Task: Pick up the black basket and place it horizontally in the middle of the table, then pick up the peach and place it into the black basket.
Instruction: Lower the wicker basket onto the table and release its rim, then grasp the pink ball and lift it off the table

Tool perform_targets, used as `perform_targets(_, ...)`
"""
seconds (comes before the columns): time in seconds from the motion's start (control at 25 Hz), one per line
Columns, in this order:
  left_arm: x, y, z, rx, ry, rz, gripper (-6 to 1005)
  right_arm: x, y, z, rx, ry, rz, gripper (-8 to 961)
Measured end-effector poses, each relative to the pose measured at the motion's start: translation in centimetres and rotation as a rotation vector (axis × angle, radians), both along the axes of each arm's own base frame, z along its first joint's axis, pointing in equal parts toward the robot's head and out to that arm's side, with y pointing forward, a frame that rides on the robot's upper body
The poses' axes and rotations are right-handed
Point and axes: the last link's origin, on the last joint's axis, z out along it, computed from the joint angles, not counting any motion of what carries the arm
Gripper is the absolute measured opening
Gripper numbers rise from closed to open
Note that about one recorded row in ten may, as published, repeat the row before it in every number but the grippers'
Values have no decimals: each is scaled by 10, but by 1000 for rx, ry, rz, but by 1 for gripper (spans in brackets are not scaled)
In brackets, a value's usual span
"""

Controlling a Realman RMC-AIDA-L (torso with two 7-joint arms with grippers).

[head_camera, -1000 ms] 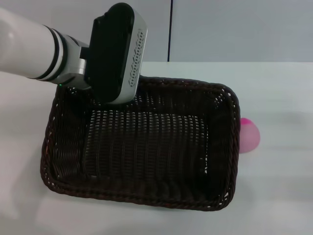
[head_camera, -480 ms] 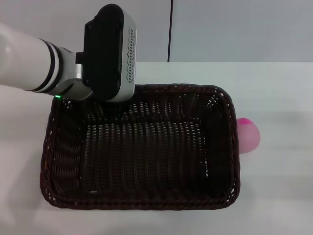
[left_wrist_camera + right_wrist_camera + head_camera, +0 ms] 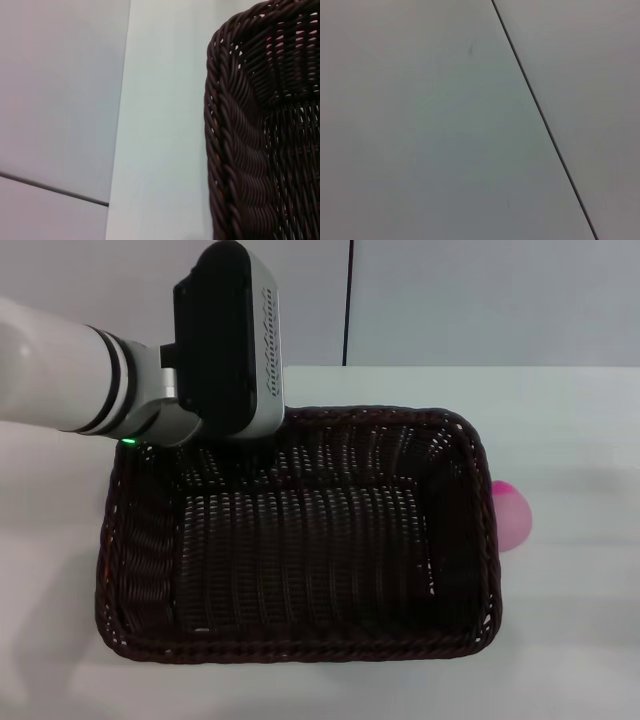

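Note:
The black basket (image 3: 135, 540) lies lengthwise across the white table (image 3: 570, 430), with its long sides running left to right. My left gripper (image 3: 235, 443) is at the basket's far rim near its far-left corner. The gripper's body hides its fingers, and the basket moves with it. The left wrist view shows a corner of the basket (image 3: 225, 150) close up. The pink peach (image 3: 512, 517) rests on the table just outside the basket's right end, half hidden by the rim. My right gripper is out of view.
A grey wall with a dark vertical seam (image 3: 348, 300) stands behind the table's far edge. The right wrist view shows only a grey surface with a dark seam (image 3: 545, 125). Bare table lies to the right of the peach.
The basket has turned from skewed to square with the table's edge and shifted slightly right, together with my left gripper. The peach has not moved.

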Motion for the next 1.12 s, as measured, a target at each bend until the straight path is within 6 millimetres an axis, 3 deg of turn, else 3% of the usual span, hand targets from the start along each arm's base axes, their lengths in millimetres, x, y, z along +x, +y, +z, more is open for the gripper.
perform_targets(0.24, 0, -2, -5, -8, 1, 1, 334, 1, -1, 0, -2, 0, -2, 587)
perform_targets(0.56, 7, -1, 3, 36, -43, 11, 675, 4, -8, 0, 3, 10, -8, 581)
perform_targets(0.72, 10, 3, 13, 96, -108, 11, 720, 4, -11, 3, 0, -7, 3, 578)
perform_targets(0.8, 9, 7, 24, 142, -189, 38, 731, 4, -14, 5, -33, -20, 36, 576)
perform_targets(0.96, -1, 15, 65, 249, -535, 157, 731, 4, -16, 17, -174, -27, 127, 573)
perform_targets(1.12, -30, 9, 96, 287, -901, 249, 731, -2, -13, 41, -406, -65, 211, 570)
